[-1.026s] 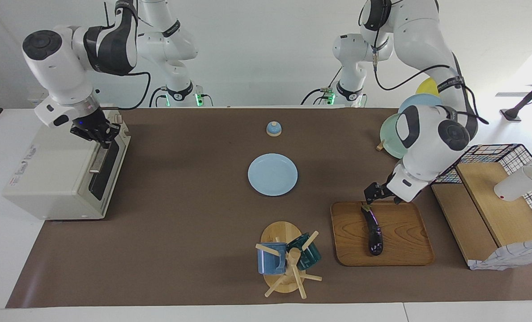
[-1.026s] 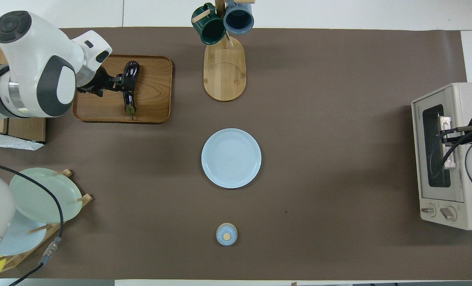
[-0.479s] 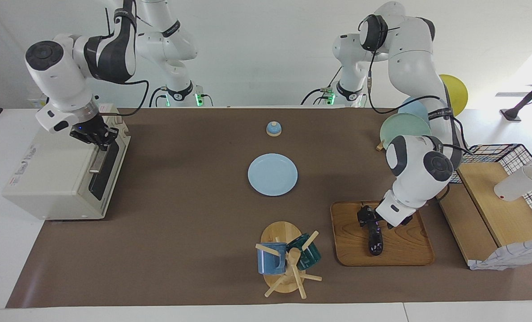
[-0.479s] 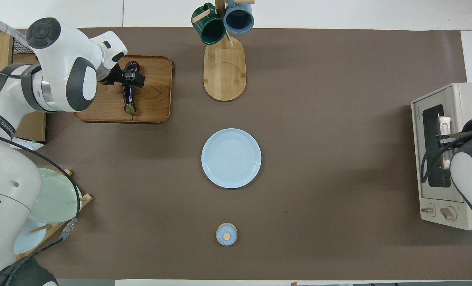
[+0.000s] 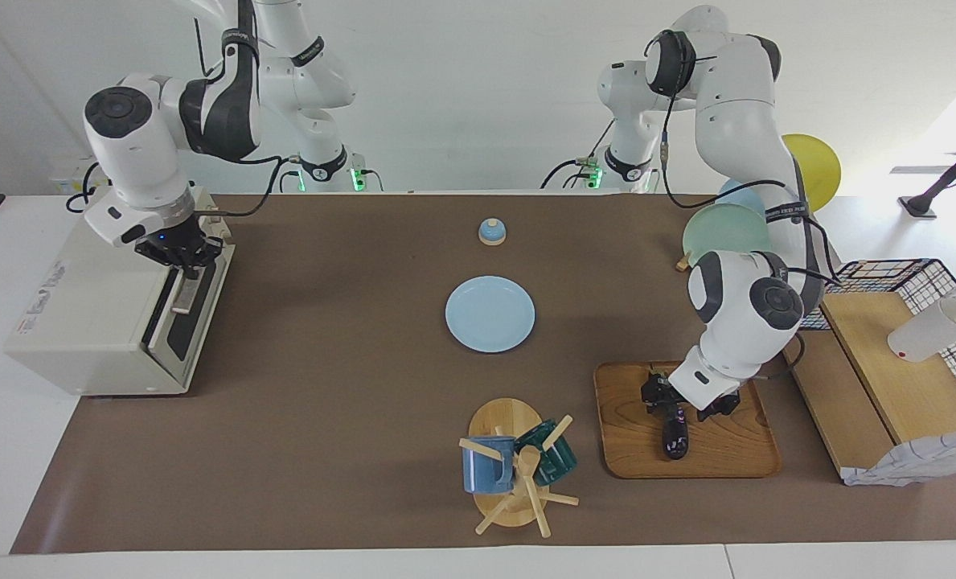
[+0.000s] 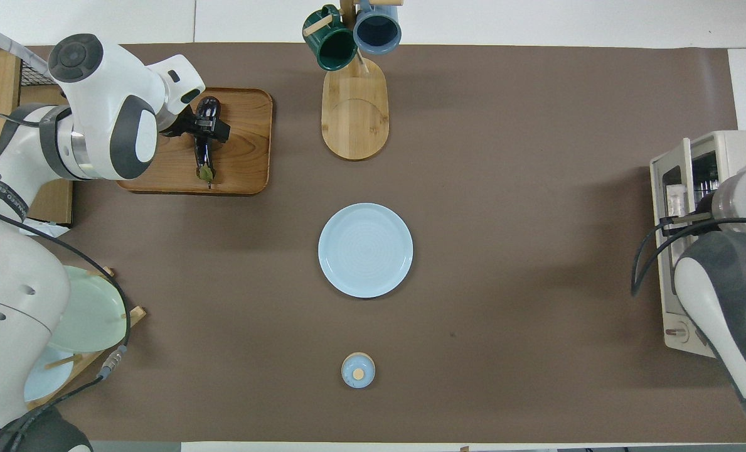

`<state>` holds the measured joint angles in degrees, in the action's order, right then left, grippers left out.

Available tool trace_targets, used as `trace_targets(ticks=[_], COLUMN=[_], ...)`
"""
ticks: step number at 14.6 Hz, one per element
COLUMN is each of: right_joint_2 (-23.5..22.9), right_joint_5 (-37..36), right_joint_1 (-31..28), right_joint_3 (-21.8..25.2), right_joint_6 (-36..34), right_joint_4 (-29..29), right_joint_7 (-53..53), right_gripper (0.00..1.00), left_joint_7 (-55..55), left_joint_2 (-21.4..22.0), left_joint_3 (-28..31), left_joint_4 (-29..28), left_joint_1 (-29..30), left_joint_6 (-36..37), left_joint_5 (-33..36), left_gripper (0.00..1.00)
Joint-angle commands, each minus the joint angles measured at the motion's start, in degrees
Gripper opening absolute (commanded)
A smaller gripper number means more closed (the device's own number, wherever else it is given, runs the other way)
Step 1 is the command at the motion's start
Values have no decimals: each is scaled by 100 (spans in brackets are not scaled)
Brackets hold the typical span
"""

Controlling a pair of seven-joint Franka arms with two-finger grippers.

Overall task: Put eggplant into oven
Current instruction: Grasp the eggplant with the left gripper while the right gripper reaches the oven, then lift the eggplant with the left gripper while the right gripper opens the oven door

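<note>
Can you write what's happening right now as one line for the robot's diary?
left gripper: open, over dark purple eggplant on wooden tray | right gripper: shut on cream-white oven door handle, door ajar

Left arm: bent over at the elbow, forearm angled steeply down, wrist tilted, left gripper [image 5: 661, 400] low, fingers spread wide and pointing down toward the eggplant. Right arm: reaching out from its base, elbow raised, wrist turned down, right gripper [image 5: 182, 256] pointing straight down with fingertips pinched together. In the overhead view, right gripper hidden under its own forearm; left gripper [image 6: 208, 127] showing clear of the wrist.
</note>
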<state>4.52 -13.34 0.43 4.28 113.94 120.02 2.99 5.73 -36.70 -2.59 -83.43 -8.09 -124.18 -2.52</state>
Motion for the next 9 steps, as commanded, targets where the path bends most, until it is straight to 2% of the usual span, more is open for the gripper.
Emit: trace_targets(ticks=[1,4,6,9], right_joint_2=[-259,-504,-575,-654], right_joint_5=[-64,243,332,341], right_joint_1=[79,106,106,115], right_joint_3=[11,20,20,11], right_joint_6=[778,1041,1270,1805], right_joint_4=[382,408,496,741], right_joint_7=[-229,-229,-229,-238], right_gripper=[0,0,0,0], left_joint_7=[51,60,60,69], left_joint_2=[48,75,75,75], left_joint_3=[39,39,39,39], left_joint_4=[-173,-209,-218,-139], left_joint_1=[-61,-62,-53,-18], left_joint_6=[-150,-106,-132,16], left_joint_5=[85,58,58,58], left_gripper=[88,54,38,0])
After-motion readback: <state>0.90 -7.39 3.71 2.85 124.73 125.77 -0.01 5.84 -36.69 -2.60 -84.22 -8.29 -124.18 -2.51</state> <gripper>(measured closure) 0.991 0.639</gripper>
